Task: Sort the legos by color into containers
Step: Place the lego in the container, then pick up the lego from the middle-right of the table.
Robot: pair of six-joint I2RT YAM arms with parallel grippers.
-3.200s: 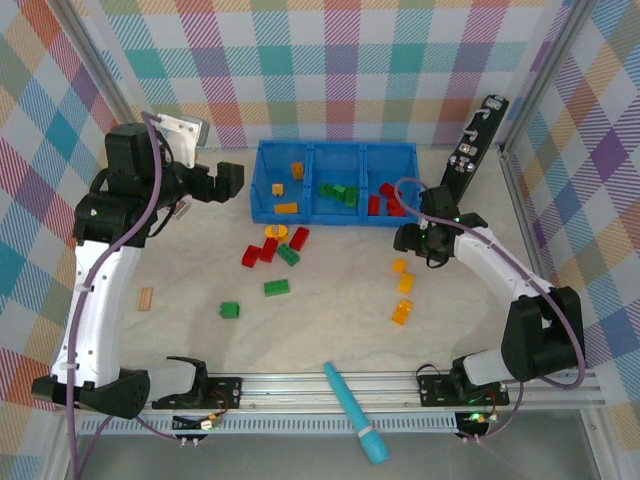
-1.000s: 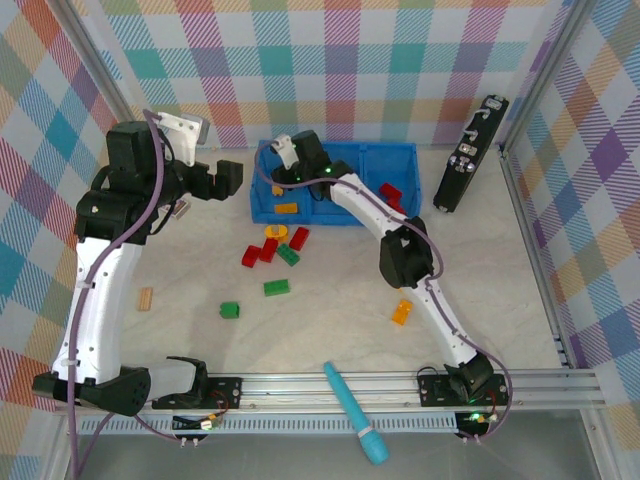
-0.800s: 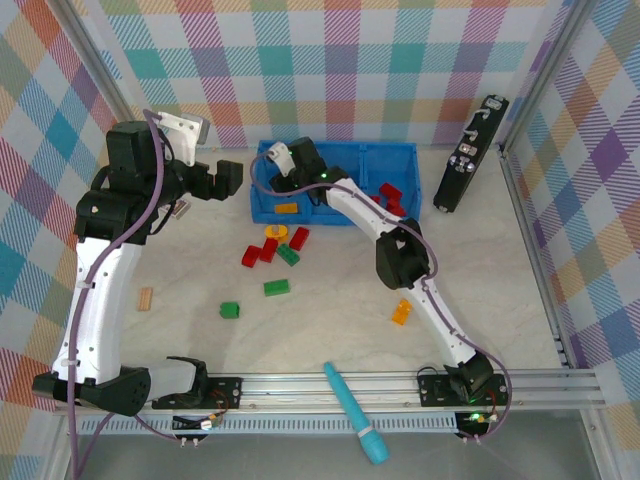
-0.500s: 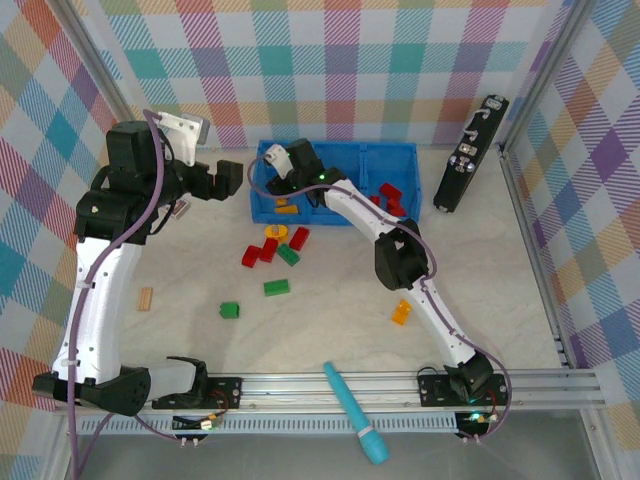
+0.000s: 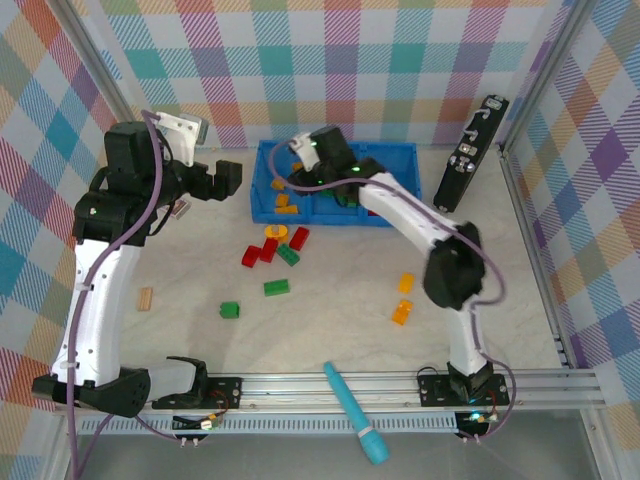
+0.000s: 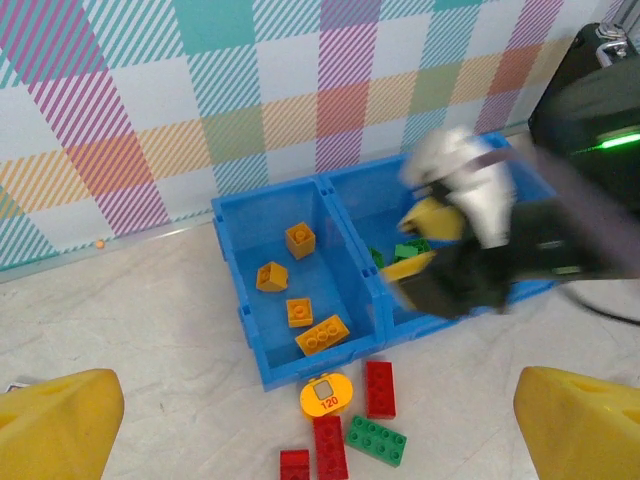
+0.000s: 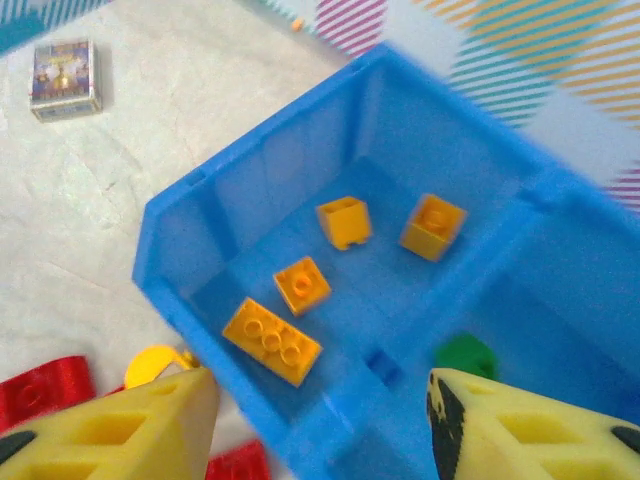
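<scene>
The blue tray (image 5: 402, 152) lies at the back of the table, its three containers side by side. My right gripper (image 5: 298, 172) hangs open over the left container (image 7: 170, 290), with nothing between its yellow fingers (image 7: 120, 425). In that container lie several yellow legos (image 7: 271, 340); a green one (image 7: 465, 355) shows in the middle container. My left gripper (image 5: 228, 180) stands open left of the tray, holding nothing. In front of the tray lie a round yellow piece (image 6: 326, 396), red legos (image 6: 380, 388) and a green one (image 6: 376, 440). Two orange legos (image 5: 401, 313) lie to the right.
A tan wooden block (image 5: 146, 298) lies at the left and a teal pen-like tool (image 5: 355, 410) near the front rail. A black device (image 5: 468, 150) leans at the back right. Two more green legos (image 5: 277, 288) sit mid-table. A small printed tile (image 7: 62, 78) lies left of the tray.
My right gripper is opening over the left container, and its wrist and elbow have swung right. The left arm has not moved.
</scene>
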